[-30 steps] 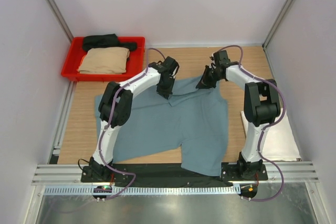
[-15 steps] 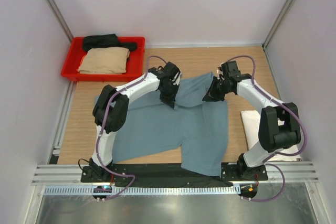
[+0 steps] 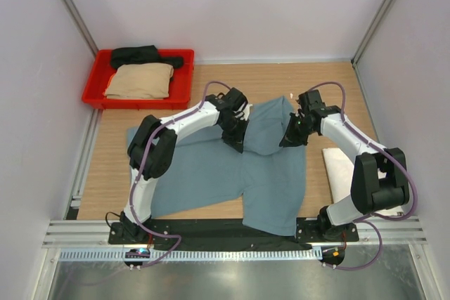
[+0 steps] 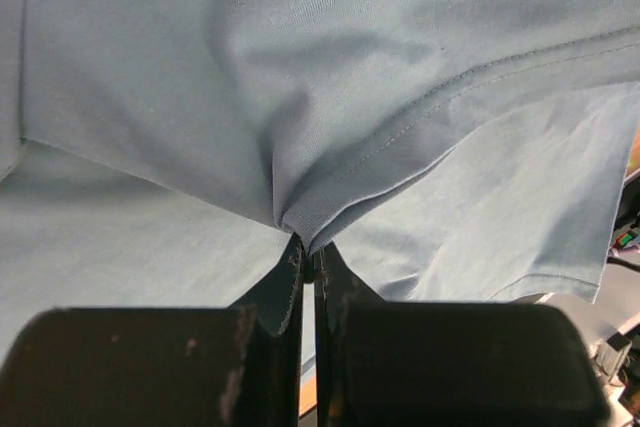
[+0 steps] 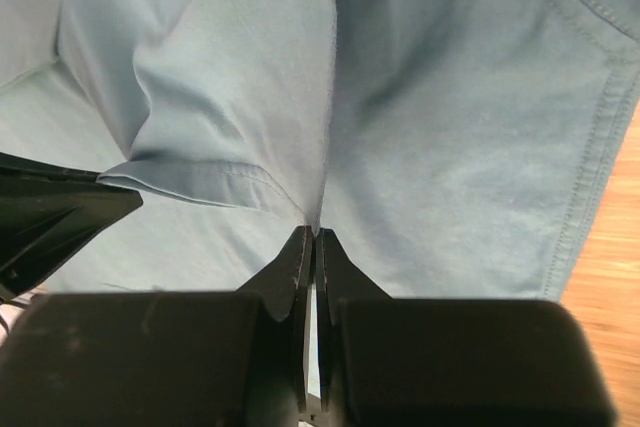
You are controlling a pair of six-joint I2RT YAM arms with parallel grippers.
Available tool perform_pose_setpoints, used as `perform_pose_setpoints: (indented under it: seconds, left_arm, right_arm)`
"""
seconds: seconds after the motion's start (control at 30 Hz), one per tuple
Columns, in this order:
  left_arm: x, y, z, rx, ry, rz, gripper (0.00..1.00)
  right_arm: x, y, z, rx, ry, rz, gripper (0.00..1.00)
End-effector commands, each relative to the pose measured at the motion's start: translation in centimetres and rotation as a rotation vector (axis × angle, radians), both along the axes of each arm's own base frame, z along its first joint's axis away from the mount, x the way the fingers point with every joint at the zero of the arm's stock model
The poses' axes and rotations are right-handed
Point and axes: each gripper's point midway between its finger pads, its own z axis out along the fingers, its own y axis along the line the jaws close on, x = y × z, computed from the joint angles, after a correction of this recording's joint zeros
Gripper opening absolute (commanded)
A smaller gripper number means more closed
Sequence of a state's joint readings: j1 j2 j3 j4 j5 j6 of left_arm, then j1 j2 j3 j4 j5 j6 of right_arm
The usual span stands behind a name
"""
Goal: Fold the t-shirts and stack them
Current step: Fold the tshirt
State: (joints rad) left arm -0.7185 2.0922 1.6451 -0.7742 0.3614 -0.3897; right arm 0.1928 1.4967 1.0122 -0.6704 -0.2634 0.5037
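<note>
While both arms reach over it, the teal shirt (image 3: 204,173) lies spread across the middle of the table (image 3: 330,82), with one corner hanging over the near edge. The left gripper (image 3: 238,138) is closed tight on the shirt's far part; its wrist view shows a bunched hem nipped between the fingertips and raised over the layer beneath. The right gripper (image 3: 289,138), just to its right, is likewise clamped on a fold of the same shirt. The white shirt (image 3: 339,170) lies at the right edge, partly under the right arm. In the far left corner a tray (image 3: 93,95) holds the tan shirt (image 3: 140,81), with the black shirt (image 3: 137,55) at its far side.
</note>
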Motion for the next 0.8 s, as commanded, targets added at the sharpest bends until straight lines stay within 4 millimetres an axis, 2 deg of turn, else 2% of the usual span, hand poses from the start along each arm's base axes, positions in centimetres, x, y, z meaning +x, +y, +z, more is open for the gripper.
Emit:
perform_pose_setpoints:
  seconds: [0.0, 0.23, 0.37, 0.57, 0.63, 0.67, 0.7, 0.73, 0.77]
  left_arm:
    - [-1.2, -1.1, -0.2, -0.038, 0.048, -0.038, 0.01]
    - [-1.9, 0.3, -1.3, 0.017, 0.058, -0.031, 0.01]
    - [-1.9, 0.3, -1.4, 0.02, 0.061, -0.031, 0.01]
    - [-1.9, 0.8, -1.6, 0.041, 0.053, -0.033, 0.05]
    - [-1.9, 0.8, -1.3, 0.039, 0.047, -0.039, 0.09]
    - [-2.1, 1.1, -1.3, 0.046, 0.052, -0.045, 0.17]
    - [-2.3, 1.1, -0.8, 0.034, 0.046, -0.063, 0.2]
    - [-2.5, 1.3, 0.5, 0.018, 0.025, -0.073, 0.24]
    - [-3.0, 1.9, 0.9, 0.019, 0.018, -0.085, 0.35]
  right_arm:
    - [-0.6, -1.0, 0.7, -0.035, -0.021, 0.016, 0.01]
    - [-2.5, -0.8, -1.3, -0.004, 0.058, 0.019, 0.05]
    - [-3.6, -0.8, -2.2, 0.001, 0.095, 0.009, 0.05]
    - [-4.3, -0.8, -3.2, 0.009, 0.121, -0.009, 0.08]
    - [-4.5, -1.0, -3.3, 0.006, 0.134, -0.014, 0.18]
    - [-4.6, -1.2, -3.3, -0.006, 0.136, -0.015, 0.24]
    - [-4.6, -1.6, -3.2, -0.018, 0.135, -0.019, 0.3]
    - [-4.4, -2.0, -2.7, -0.03, 0.126, -0.026, 0.34]
    - [-4.0, -2.7, -2.3, -0.064, 0.1, -0.027, 0.4]
